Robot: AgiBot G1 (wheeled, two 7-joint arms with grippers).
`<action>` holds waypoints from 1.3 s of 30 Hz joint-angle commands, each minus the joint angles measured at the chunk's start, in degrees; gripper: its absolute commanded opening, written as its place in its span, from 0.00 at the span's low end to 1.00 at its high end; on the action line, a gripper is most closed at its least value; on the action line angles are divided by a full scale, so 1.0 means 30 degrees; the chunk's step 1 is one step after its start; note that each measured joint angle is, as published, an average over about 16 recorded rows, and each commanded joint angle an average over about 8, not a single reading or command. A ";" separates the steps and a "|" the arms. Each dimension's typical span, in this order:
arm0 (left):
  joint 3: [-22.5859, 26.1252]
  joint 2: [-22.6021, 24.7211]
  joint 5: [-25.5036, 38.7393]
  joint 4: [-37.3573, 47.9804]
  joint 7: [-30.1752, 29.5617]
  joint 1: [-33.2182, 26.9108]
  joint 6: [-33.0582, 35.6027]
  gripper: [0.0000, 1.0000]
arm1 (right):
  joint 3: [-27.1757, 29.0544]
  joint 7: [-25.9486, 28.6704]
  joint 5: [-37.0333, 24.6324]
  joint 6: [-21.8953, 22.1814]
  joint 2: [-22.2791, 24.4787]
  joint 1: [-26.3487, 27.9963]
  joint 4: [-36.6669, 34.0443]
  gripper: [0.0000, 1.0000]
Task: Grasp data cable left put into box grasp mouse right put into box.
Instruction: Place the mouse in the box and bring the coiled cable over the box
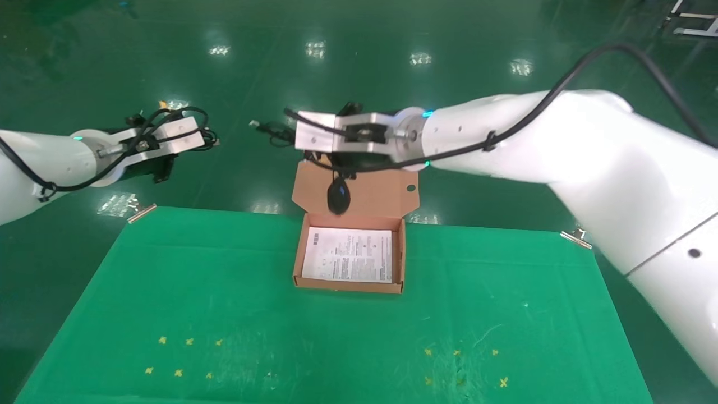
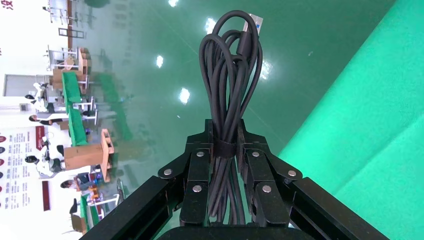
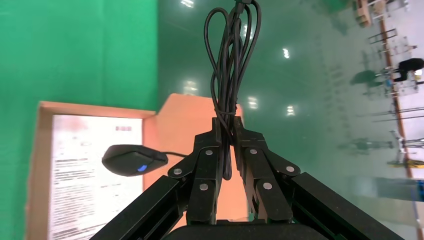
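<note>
My left gripper [image 1: 193, 137] hangs beyond the table's far left corner, shut on the data cable [image 2: 229, 75], a looped black bundle pinched at its strap between the fingers [image 2: 248, 150]. My right gripper [image 1: 289, 134] is raised behind the box [image 1: 298, 264] and is shut on the bundled cord [image 3: 231, 60] of the mouse. The black mouse [image 1: 338, 196], with a blue spot [image 3: 142, 168], dangles from that cord in front of the raised lid [image 1: 381, 193], above the box's far edge. A white leaflet [image 1: 348, 255] lies in the open box.
A green cloth [image 1: 224, 314] covers the table, with small yellow crosses [image 1: 179, 356] near its front. Metal clips [image 1: 141, 213] hold the cloth's far corners. Shiny green floor lies beyond the table.
</note>
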 commanded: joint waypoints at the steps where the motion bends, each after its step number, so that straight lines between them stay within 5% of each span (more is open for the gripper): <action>1: -0.0005 0.0024 0.0369 -0.0177 -0.0380 0.0060 0.0146 0.00 | -0.0546 0.0092 0.0368 0.0160 -0.0013 -0.0080 -0.0004 0.00; 26: -0.0045 -0.0102 0.0903 -0.0919 -0.1023 0.0301 0.0519 0.00 | -0.4644 0.0962 0.3670 0.2741 -0.0125 -0.1051 0.0501 0.00; 39: -0.0048 -0.0110 0.0932 -0.0963 -0.1058 0.0316 0.0542 0.00 | -0.5481 0.1344 0.4990 0.3135 -0.0048 -0.1657 -0.1648 0.00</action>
